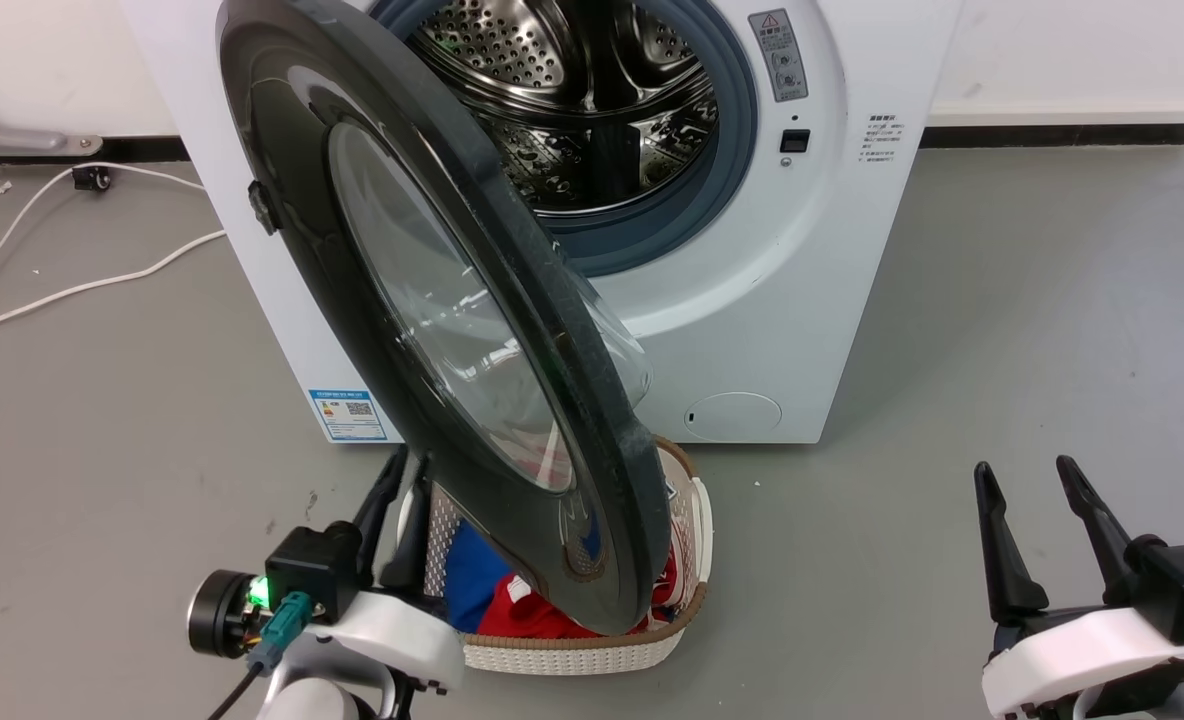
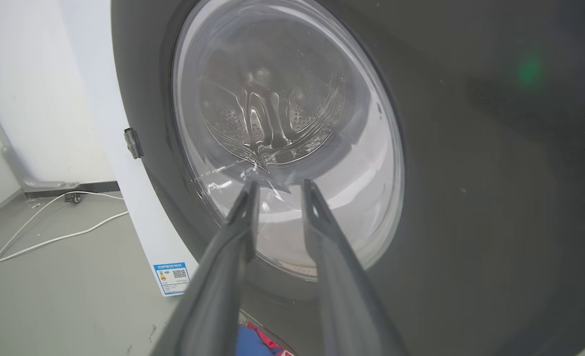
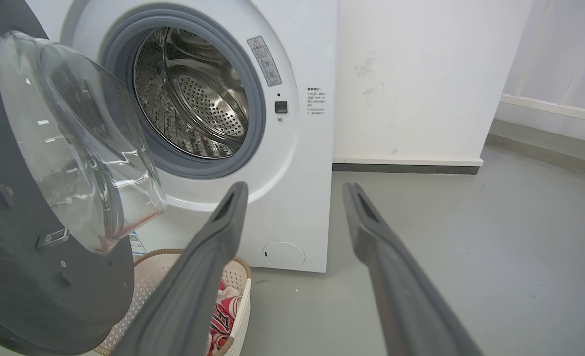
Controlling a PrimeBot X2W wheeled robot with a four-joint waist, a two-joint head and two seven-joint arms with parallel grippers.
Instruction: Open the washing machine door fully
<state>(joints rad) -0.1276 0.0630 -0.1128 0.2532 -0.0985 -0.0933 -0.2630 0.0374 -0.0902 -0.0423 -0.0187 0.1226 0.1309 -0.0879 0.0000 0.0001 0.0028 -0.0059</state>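
The white washing machine [image 1: 802,280] stands against the wall with its steel drum [image 1: 592,100] exposed. The black washing machine door [image 1: 432,300], hinged on the left, stands swung out towards me at roughly a right angle to the front. My left gripper [image 1: 407,475] is low at the door's outer face, open and holding nothing. In the left wrist view its tips [image 2: 278,187] sit close to the glass window of the door [image 2: 470,173]. My right gripper [image 1: 1022,466] hangs open over the floor at the lower right, well away from the door [image 3: 25,277] and the machine [image 3: 297,163].
A white woven laundry basket [image 1: 572,655] with red and blue clothes sits on the floor under the door's lower edge, right next to my left arm. A white cable [image 1: 72,290] runs over the grey floor at the left. Open floor lies right of the machine.
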